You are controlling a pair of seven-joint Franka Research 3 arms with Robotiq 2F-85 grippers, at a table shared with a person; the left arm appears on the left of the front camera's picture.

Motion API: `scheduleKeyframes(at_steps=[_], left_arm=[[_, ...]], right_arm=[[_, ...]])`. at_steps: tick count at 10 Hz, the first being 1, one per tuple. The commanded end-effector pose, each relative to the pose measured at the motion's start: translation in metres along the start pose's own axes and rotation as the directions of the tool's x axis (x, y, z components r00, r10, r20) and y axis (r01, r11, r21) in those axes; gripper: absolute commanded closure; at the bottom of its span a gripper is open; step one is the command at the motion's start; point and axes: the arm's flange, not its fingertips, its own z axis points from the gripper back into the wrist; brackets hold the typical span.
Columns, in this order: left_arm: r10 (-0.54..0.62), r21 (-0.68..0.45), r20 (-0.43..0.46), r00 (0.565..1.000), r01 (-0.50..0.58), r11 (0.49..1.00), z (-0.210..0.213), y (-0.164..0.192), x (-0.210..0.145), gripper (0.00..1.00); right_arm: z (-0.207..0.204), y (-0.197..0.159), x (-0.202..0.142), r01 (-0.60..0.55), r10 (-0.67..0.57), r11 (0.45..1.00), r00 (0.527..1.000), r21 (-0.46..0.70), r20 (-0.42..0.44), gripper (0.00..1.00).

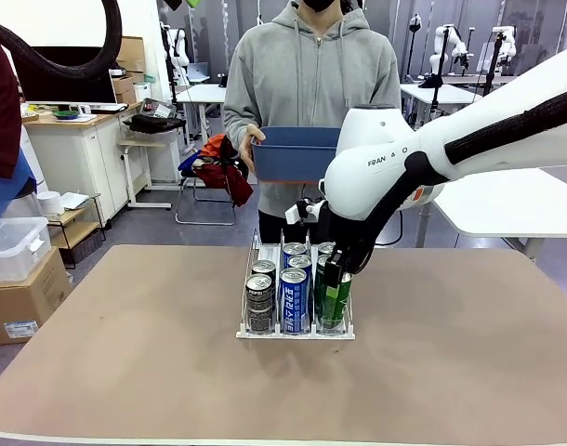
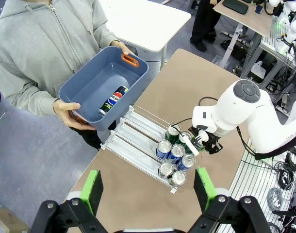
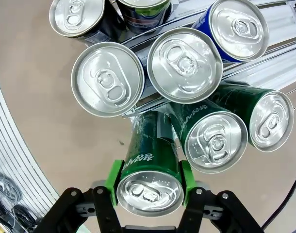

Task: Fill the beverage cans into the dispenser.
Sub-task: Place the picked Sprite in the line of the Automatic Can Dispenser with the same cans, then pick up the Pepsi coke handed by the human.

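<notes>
Right wrist view, nearest: the right gripper [image 3: 150,183] is seen clamped on a green can [image 3: 148,160], green pads pressed to both sides just under the rim. The can is held upright at the near end of the dispenser [image 3: 279,73], touching the next green can in that lane.

Front view: the held can is placed in the lane on the robot's right, at the front. Dark cans [image 1: 259,302] are noted in the left lane, blue cans [image 1: 294,297] in the middle.

Left wrist view: the left gripper [image 2: 148,189] is held high over the table [image 2: 138,204], jaws wide apart, nothing between them.

Far side: a blue bin [image 2: 80,82] is held by the person, tilted toward the rack, with one Pepsi can [image 2: 114,99] lying inside.

Step judged: setting down the green can. Next move calls for the jaws to be opened and lifted straight up, neighbours being tight alongside.

Hard to make out: whether the can's base is seated on the rack floor, though it is not hidden by the gripper and forearm in front view. The rear end of the right lane is partly covered by the arm in front view.
</notes>
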Motion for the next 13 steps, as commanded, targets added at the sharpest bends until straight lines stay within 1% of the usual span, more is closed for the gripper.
scheduleKeyframes(at_steps=[1,2,3,4,5,7,9,11,12,13], left_arm=[[-0.001,-0.006,-0.002,1.000,0.001,1.000,0.003,0.001,0.001,0.00],[-0.001,-0.006,-0.002,1.000,0.001,1.000,0.003,0.001,0.001,0.00],[-0.001,-0.006,-0.002,1.000,0.001,1.000,0.003,0.001,0.001,0.00],[-0.001,-0.006,-0.002,1.000,0.001,1.000,0.003,0.001,0.001,0.00],[-0.001,-0.006,-0.002,1.000,0.001,1.000,0.003,0.001,0.001,0.00],[-0.001,-0.006,-0.002,1.000,0.001,1.000,0.003,0.001,0.001,0.00],[-0.001,-0.006,-0.002,1.000,0.001,1.000,0.003,0.001,0.001,0.00],[-0.001,-0.006,-0.002,1.000,0.001,1.000,0.003,0.001,0.001,0.00],[-0.001,-0.006,-0.002,1.000,0.001,1.000,0.003,0.001,0.001,0.00],[-0.001,-0.006,-0.002,1.000,0.001,1.000,0.003,0.001,0.001,0.00]], right_arm=[[0.000,0.000,0.000,0.000,0.000,1.000,1.000,0.000,0.000,0.42],[-0.001,0.001,0.000,-0.072,0.071,0.997,0.997,0.019,0.020,0.42],[-0.001,0.004,-0.001,-0.092,0.091,0.994,0.996,0.056,0.027,0.25],[0.002,0.003,-0.004,-0.095,0.093,0.994,0.995,0.046,0.028,0.23],[0.009,0.005,-0.008,-0.076,0.075,0.997,0.996,0.029,0.038,0.06],[0.026,0.009,-0.017,-0.053,0.053,0.999,0.997,-0.001,0.063,0.00],[0.040,0.014,-0.029,-0.003,0.005,1.000,0.994,-0.025,0.106,0.00],[0.055,0.018,-0.040,0.087,-0.074,0.994,0.980,-0.063,0.185,0.00],[0.061,0.021,-0.042,0.102,-0.093,0.994,0.968,-0.028,0.234,0.00],[0.058,0.012,-0.027,0.025,-0.020,0.999,0.991,-0.040,0.129,0.00]])
